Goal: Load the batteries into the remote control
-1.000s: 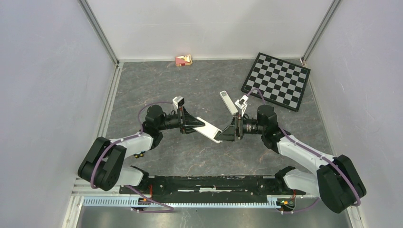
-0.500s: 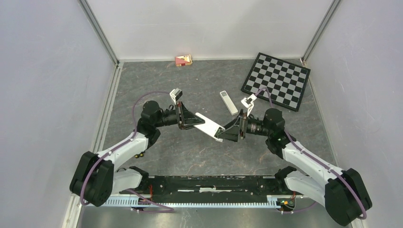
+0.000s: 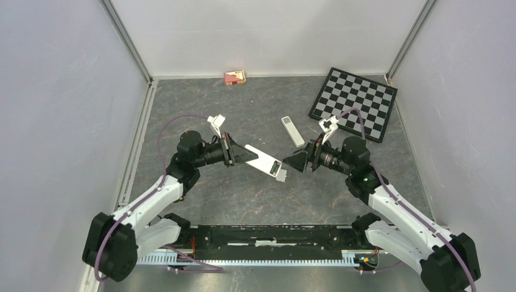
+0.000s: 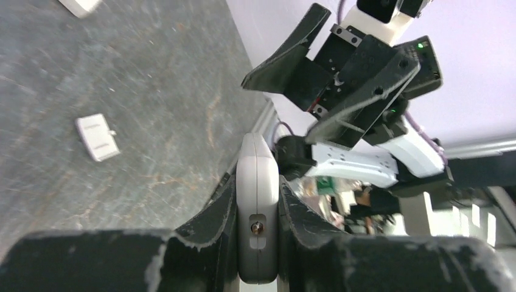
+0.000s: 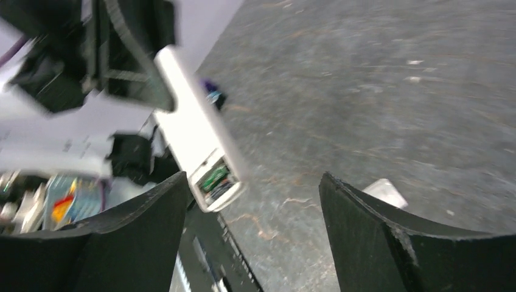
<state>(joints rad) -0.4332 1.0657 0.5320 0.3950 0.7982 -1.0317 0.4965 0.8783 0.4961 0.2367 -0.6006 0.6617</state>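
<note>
Here the left gripper (image 3: 243,154) pinches the remote (image 3: 268,163), open end toward the spread right gripper (image 3: 299,162).

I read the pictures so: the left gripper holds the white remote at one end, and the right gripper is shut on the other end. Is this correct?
Not quite. The left gripper does hold the white remote at one end, but the right gripper is not shut on the other end. It is open, and the remote's far end is free. The right wrist view shows this, with the jaws spread wide and clear of the remote.
</note>
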